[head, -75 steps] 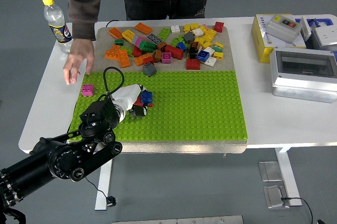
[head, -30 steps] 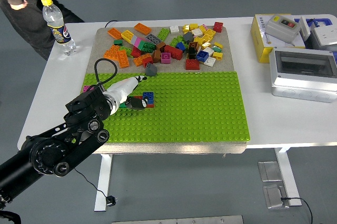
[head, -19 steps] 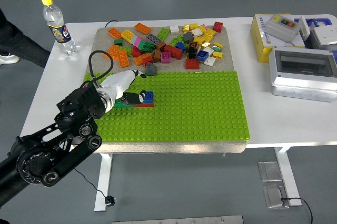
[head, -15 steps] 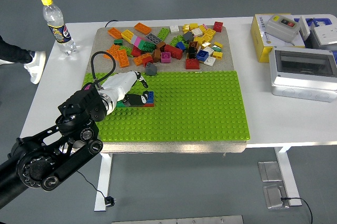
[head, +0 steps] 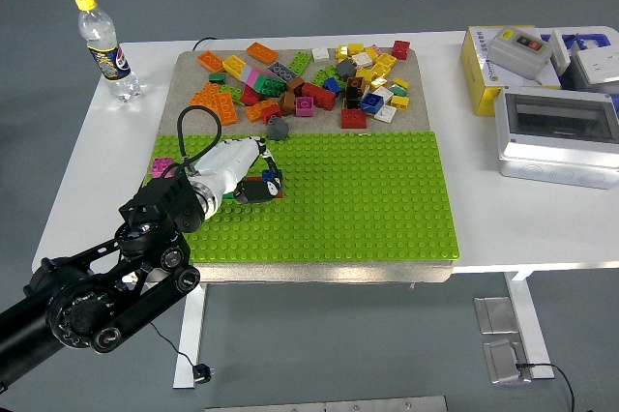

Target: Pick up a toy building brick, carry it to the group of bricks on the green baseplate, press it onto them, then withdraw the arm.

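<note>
No legible text or labels.

Your left hand (head: 244, 172) covers most of the brick group (head: 272, 181) on the green baseplate (head: 368, 199); finger contact is unreadable. The left arm (head: 87, 301) is cut off at the lower-left edge. The bottle (head: 104, 44) label is illegible.

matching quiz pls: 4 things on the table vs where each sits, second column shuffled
Things:
1. bottle
2. pink brick
3. loose brick pile
4. grey box

Places:
A. right end of the table
B. far left corner of the table
C. left edge of the green baseplate, beside the left hand
D. tan mat beyond the baseplate

Pairs: 1-B, 2-C, 3-D, 4-A
</note>
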